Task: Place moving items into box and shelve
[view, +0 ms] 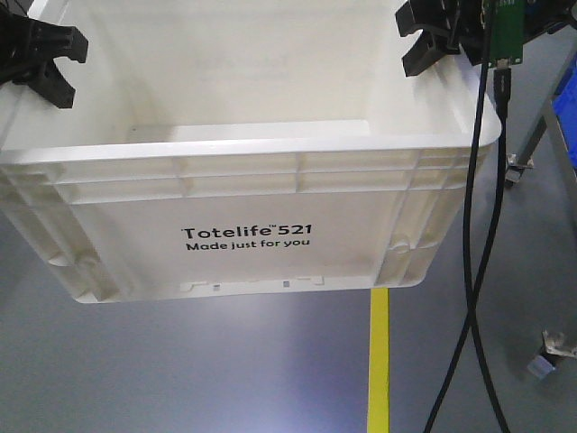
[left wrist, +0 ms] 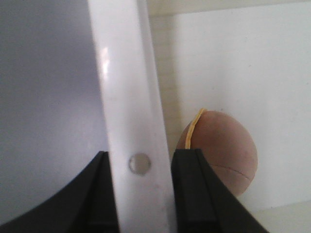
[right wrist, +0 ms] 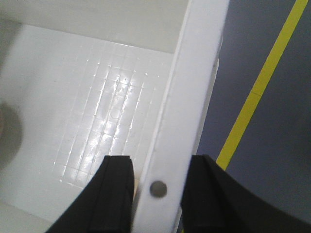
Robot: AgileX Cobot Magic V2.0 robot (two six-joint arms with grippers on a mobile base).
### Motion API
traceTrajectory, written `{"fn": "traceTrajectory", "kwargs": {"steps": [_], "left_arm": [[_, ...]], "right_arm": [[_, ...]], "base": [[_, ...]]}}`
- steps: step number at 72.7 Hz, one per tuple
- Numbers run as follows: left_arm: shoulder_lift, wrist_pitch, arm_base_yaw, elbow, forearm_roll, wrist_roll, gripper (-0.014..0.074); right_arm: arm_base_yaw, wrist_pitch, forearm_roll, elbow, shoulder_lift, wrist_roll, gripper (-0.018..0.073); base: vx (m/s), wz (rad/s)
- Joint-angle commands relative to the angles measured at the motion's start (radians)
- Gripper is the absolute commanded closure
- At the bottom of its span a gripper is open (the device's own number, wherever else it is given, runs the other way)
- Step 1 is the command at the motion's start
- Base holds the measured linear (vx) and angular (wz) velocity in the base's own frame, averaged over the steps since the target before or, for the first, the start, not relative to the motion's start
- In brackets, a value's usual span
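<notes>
Box (view: pixel 270 194), white, ribbed, black-lettered

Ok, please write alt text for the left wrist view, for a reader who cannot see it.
The left gripper clamps the white box rim, one finger on each side. Inside the box lies a brown ball with a yellow stripe; grey floor shows left of the rim.

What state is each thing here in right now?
Totelife tote: open-topped, seemingly held aloft by both side rims.
Left gripper: clamped on tote's left rim.
Right gripper: clamped on tote's right rim.
Brown ball: lying inside the tote.
Black cable: hanging loose.
</notes>
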Motion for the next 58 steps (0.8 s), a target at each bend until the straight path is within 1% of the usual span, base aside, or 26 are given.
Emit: {"fn": "traceTrajectory", "kwargs": {"steps": [1,58], "left_arm": [[-0.052,-0.075,-0.018,-0.038,-0.155,0.018,0.06],[-0.052,-0.075,-0.018,-0.038,-0.154,0.018,0.06]], "right_arm": [[0.016,-0.082,0.167,-0.041,-0.06,-0.033,0.0564],[0.016,-0.08,0.166,-0.041,-0.06,-0.033,0.0564]], "base": [[0.61,-0.09],[0.62,-0.08]]}}
